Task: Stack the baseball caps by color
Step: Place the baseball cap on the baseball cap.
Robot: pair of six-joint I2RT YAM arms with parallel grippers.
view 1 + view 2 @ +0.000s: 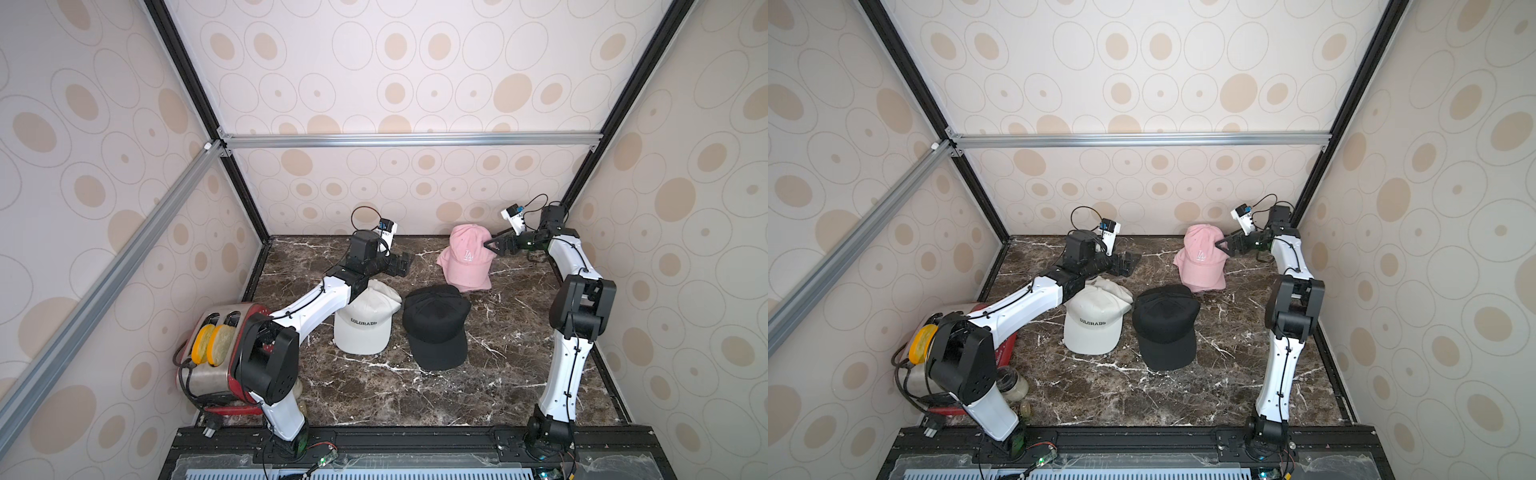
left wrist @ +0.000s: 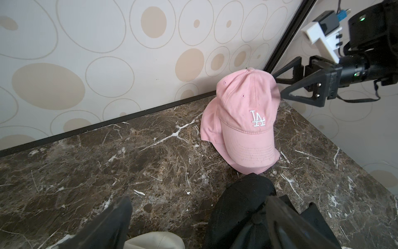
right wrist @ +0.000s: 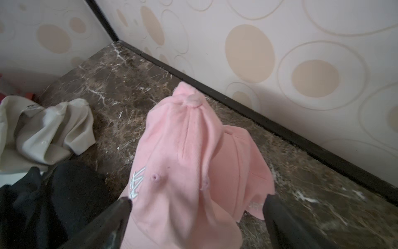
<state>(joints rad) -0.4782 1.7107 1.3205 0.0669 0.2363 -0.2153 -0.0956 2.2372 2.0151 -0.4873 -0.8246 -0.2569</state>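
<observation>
**Right gripper** (image 3: 196, 202), foreground of its wrist view: jaws spread wide astride the crown of the upper pink cap (image 3: 176, 151), gripping nothing. This cap rests on the lower pink cap (image 2: 210, 125) at the rear of the table (image 1: 519, 374), toward the right corner; white caps (image 1: 365, 324) and black caps (image 1: 436, 328) sit nearer the front. Its long axis runs from back wall to front, brim forward, crown propped up; the lower cap seems skewed leftward. Approach step, probably: move downward and toward the front, jaws wide, lest a finger snag the soft crown. Left gripper (image 1: 403, 264): jaws parted, empty, above bare table
</observation>
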